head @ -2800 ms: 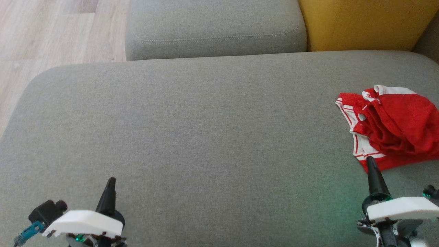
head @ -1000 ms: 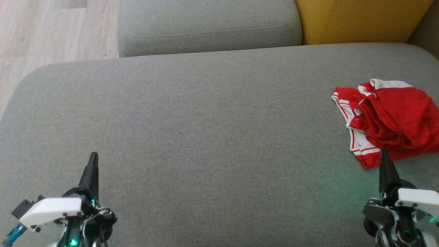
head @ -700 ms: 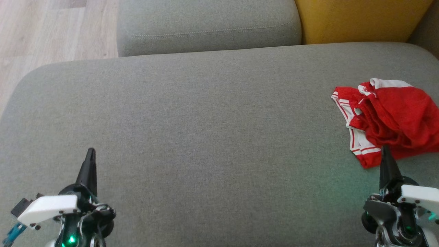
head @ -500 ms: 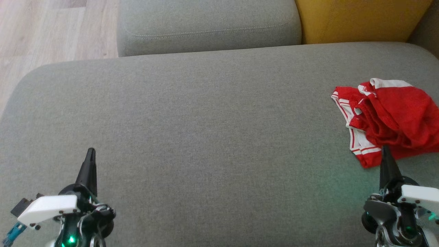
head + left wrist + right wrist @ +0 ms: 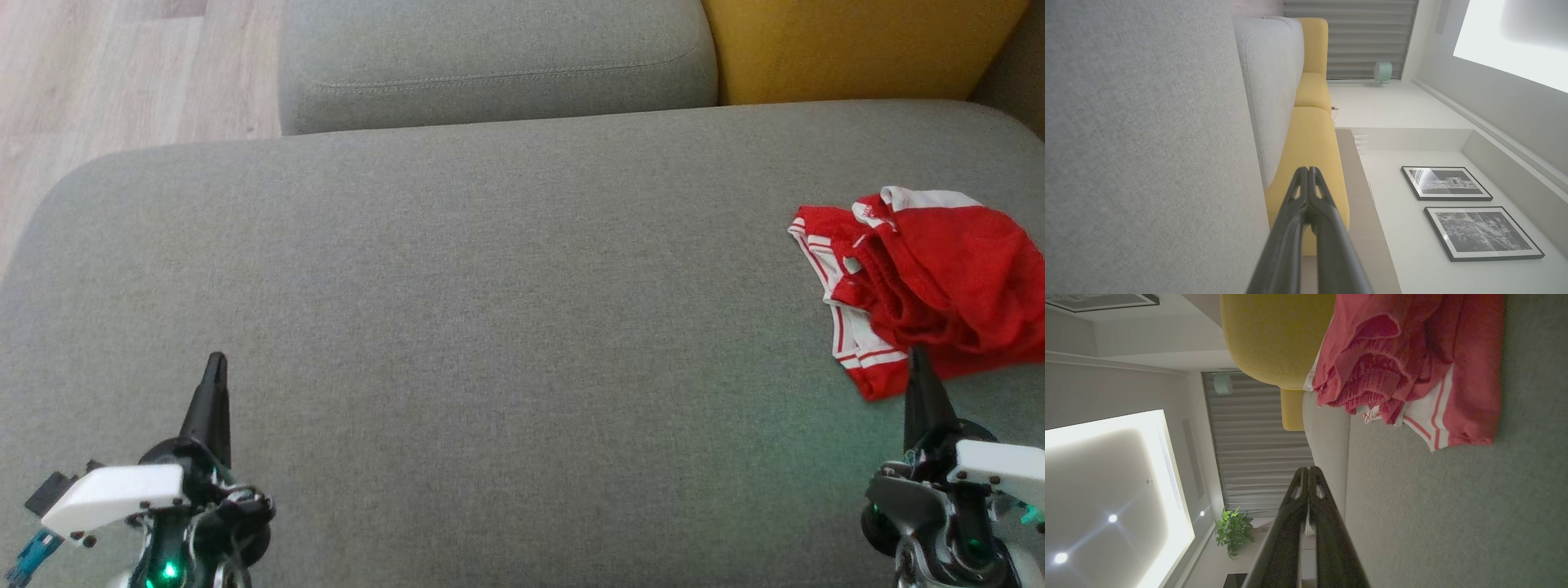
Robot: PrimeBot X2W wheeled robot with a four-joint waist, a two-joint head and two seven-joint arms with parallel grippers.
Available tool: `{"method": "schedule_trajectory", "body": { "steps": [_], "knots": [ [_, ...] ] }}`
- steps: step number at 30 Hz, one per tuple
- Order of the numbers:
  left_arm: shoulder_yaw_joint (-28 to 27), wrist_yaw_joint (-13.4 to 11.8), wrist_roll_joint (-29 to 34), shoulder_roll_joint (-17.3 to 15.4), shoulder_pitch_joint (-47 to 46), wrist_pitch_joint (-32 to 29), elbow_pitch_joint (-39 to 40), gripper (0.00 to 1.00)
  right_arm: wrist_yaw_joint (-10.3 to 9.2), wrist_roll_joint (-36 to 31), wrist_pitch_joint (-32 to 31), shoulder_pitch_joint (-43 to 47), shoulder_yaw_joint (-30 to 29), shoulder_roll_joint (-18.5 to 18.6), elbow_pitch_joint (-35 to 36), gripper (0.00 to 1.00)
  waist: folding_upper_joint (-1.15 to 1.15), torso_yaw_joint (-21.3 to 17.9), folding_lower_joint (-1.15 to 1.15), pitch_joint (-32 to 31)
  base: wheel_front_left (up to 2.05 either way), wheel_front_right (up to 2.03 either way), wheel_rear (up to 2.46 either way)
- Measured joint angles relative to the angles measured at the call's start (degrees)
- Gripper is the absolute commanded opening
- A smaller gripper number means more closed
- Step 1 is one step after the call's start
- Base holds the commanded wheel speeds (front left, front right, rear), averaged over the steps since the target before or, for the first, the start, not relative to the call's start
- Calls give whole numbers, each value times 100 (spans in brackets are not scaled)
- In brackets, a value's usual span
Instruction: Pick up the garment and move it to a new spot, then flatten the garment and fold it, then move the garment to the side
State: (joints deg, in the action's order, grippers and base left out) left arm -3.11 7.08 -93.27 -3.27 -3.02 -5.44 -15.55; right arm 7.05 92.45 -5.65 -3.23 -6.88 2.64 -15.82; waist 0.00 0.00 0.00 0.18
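A crumpled red garment (image 5: 939,282) with white striped trim lies at the right edge of the grey sofa seat (image 5: 490,327). In the right wrist view the same garment (image 5: 1412,363) sits bunched ahead of the fingers. My right gripper (image 5: 916,355) hovers just in front of its near hem, jaws shut and empty, the tips pressed together (image 5: 1308,470). My left gripper (image 5: 216,361) stays over the seat's lower left, far from the cloth, also shut on nothing (image 5: 1307,170).
A second grey cushion (image 5: 490,57) lies beyond the seat, with a yellow cushion (image 5: 857,49) at the back right. Wooden floor (image 5: 122,73) lies past the seat's rounded left edge. Wide bare fabric spans the seat between the grippers.
Over the last second nothing has visibly moved. Compared with the oldest frame, the camera has shifted slightly and both grippers sit a little further forward.
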Motion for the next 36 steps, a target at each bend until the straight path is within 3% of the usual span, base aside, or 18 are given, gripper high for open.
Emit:
{"method": "schedule_trajectory", "body": {
  "steps": [36],
  "knots": [
    [-93, 0, 1, 29, 0, -9, -2, 0, 0, 0, -16, 0, -43, 0, 0, 0, 0, 0, 0, 0, 0, 0, 0]
  ]
}}
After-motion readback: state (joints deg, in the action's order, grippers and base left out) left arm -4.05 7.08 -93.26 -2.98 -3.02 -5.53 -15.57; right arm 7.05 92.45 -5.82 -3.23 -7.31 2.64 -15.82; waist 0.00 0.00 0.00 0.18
